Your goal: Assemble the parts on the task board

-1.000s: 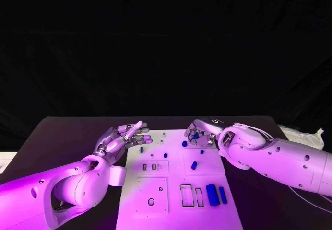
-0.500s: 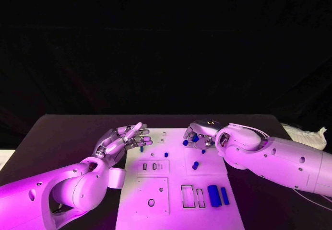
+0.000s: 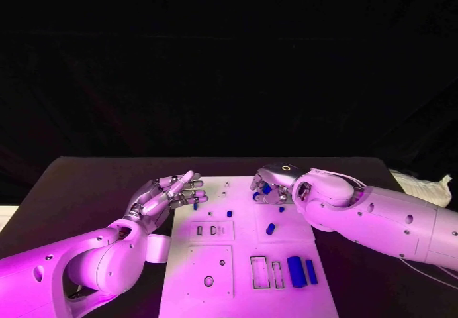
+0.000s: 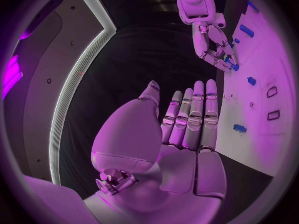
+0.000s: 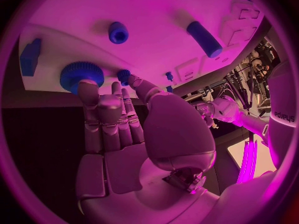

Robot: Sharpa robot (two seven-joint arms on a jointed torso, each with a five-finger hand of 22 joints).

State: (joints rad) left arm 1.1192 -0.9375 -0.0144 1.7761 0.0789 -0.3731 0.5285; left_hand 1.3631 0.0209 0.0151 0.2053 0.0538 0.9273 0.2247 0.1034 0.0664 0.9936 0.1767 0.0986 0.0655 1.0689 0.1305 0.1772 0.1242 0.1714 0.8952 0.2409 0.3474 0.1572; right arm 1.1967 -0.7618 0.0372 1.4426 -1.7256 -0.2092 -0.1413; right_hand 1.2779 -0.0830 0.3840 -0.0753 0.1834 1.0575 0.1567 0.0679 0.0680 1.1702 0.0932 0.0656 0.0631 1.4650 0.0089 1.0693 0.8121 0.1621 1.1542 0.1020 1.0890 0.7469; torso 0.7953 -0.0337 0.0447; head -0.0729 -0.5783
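My right hand [image 3: 272, 185] reaches over the far end of the white task board [image 3: 239, 265] on the black desk [image 3: 86, 185], fingertips touching a round, ridged blue gear [image 5: 81, 74]. My left hand [image 3: 167, 193] hovers beside the board's left edge, fingers apart, holding nothing.
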